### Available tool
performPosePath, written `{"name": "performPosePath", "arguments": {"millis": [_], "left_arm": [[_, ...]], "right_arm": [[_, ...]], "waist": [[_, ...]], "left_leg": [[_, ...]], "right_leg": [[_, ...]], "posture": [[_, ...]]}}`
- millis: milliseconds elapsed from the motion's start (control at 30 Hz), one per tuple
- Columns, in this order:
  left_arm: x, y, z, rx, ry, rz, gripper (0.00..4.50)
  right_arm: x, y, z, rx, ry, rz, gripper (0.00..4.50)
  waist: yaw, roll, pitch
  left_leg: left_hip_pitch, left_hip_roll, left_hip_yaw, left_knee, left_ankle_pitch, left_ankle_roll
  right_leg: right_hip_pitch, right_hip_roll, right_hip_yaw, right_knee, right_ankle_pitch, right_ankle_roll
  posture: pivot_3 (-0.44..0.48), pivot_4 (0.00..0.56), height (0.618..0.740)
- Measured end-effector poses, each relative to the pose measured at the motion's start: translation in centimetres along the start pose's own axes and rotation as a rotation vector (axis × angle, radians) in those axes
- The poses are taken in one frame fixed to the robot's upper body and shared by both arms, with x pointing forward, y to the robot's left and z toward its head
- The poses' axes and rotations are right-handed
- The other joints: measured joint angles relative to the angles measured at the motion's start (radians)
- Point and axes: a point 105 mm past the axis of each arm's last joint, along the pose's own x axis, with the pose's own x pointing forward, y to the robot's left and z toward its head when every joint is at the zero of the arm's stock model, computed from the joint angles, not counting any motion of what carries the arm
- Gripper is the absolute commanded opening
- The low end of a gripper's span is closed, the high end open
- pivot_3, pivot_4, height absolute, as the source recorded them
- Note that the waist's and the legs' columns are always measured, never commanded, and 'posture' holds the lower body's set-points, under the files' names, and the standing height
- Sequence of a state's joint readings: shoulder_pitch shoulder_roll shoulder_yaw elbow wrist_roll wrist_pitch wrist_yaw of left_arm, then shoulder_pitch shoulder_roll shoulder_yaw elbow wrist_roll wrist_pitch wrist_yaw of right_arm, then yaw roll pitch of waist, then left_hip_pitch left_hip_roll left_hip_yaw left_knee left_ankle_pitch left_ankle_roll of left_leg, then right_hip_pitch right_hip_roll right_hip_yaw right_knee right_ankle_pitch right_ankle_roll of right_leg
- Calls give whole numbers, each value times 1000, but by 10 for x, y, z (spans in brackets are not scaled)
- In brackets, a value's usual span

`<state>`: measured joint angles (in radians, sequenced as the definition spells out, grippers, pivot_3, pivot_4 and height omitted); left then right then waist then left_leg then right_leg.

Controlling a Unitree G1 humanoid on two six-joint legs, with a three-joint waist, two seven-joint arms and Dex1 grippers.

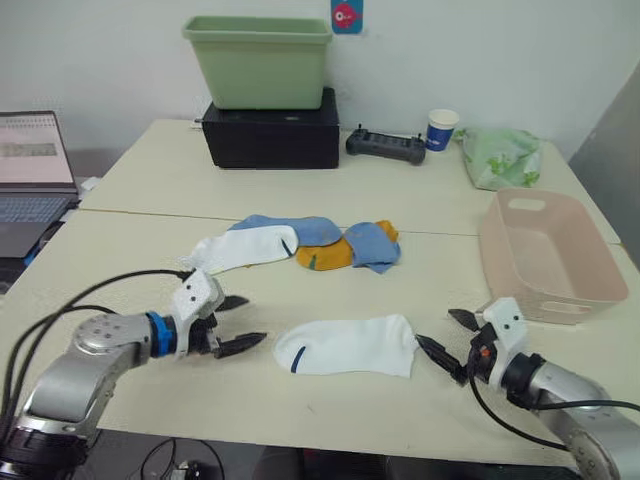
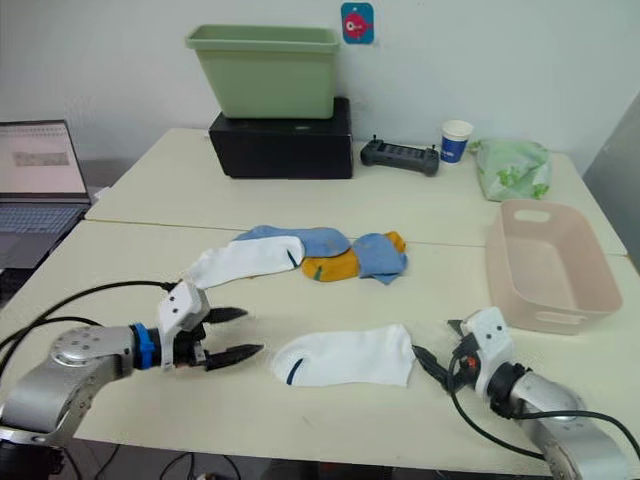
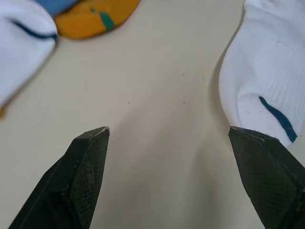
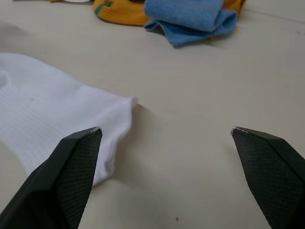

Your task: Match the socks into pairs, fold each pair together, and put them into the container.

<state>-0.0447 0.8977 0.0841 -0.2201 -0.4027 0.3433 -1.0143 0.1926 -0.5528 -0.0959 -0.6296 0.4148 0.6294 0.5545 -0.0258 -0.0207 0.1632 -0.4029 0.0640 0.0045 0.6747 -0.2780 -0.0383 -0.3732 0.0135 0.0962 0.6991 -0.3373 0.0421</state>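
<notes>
One white sock [image 1: 350, 345] with a dark mark lies flat near the table's front. My left gripper [image 1: 255, 318] stands open just left of its toe, and my right gripper [image 1: 434, 327] stands open just right of its cuff; neither touches it. Farther back lies a pile: a second white sock [image 1: 240, 248], a light blue sock [image 1: 300, 228], a mustard orange sock [image 1: 325, 257] and another blue sock [image 1: 372, 245] lying over an orange one [image 1: 388, 230]. The pale pink container [image 1: 560, 305] stands at the right, with nothing inside. The left wrist view shows the near sock's marked toe [image 3: 262, 71] beside one fingertip.
At the back, a green tub [image 1: 258, 60] sits on a black box [image 1: 270, 135]. A black controller [image 1: 385, 147], a paper cup [image 1: 441, 129] and a green-patterned cloth bundle [image 1: 500, 157] lie to its right. An open laptop [image 1: 35, 170] stands at the far left.
</notes>
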Motion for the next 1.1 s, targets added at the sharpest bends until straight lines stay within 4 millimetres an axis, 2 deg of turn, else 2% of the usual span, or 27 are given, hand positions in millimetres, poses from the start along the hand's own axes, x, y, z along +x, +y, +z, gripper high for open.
{"name": "performPosePath", "arguments": {"millis": [67, 133, 233, 367, 533, 633, 733, 967, 1000, 1100], "left_arm": [[-3, -4, 8, 196, 13, -37, 4049], [-3, -11, 9, 318, 22, -87, 4049], [9, -36, 2, 497, 15, -247, 4049], [29, -58, -12, 544, -22, -387, 4049], [42, -57, -9, 614, -44, -425, 4049], [60, -50, -3, 603, -67, -403, 3460], [65, -48, -3, 611, -53, -419, 2525], [66, -49, -8, 607, -35, -428, 243], [66, -50, -9, 603, -31, -430, 41], [67, -50, -8, 586, -24, -427, 41]], "right_arm": [[-3, 3, 3, -69, 11, 61, 4476], [-6, 5, 4, -103, 20, 101, 4476], [-11, 18, -1, -201, 79, 239, 4476], [-20, 31, -7, -266, 122, 382, 4476], [-28, 38, -12, -295, 139, 453, 4476], [-31, 40, -15, -288, 141, 461, 4500], [-32, 40, -16, -287, 140, 456, 4500], [-14, 27, -7, -556, 82, 410, 4500], [-9, 26, -6, -600, 74, 419, 4500], [6, 23, -7, -752, 64, 483, 4500]], "waist": [[1, 1, 0], [0, 1, 0], [-1, 1, 1], [0, 0, 1], [-1, 0, 2], [4, 0, 1], [1, 0, 1], [-1, 1, 0], [-1, 1, 0], [-2, 2, 0]], "left_leg": [[0, 0, 2, 0, 0, 0], [-1, 0, 2, 0, 0, 0], [0, 0, 3, 0, 0, 0], [-1, 0, 2, 1, 0, 0], [-1, 0, 1, 1, 0, 0], [-1, -1, 1, 2, 0, 0], [1, -1, 1, 2, 0, 0], [2, 0, 1, 2, 0, 0], [2, 0, 1, 2, 0, 0], [2, 0, 1, 3, 0, 0]], "right_leg": [[0, -1, 1, -1, 0, 0], [0, -1, 1, -1, 0, 0], [1, -1, 1, -1, 0, 0], [1, 0, 0, -1, 0, 0], [2, 0, 0, -1, 0, 0], [4, 0, 0, -1, 1, 1], [4, 0, 0, -1, 1, 2], [4, 1, 0, 0, 1, 2], [4, 1, 1, 0, 1, 1], [4, 1, 0, 0, 1, 1]], "posture": [[0, 150, 696], [0, 150, 696], [0, 150, 696], [0, 150, 696], [0, 150, 696], [0, 150, 696], [0, 150, 696], [0, 150, 696], [0, 150, 696], [0, 150, 696]]}}
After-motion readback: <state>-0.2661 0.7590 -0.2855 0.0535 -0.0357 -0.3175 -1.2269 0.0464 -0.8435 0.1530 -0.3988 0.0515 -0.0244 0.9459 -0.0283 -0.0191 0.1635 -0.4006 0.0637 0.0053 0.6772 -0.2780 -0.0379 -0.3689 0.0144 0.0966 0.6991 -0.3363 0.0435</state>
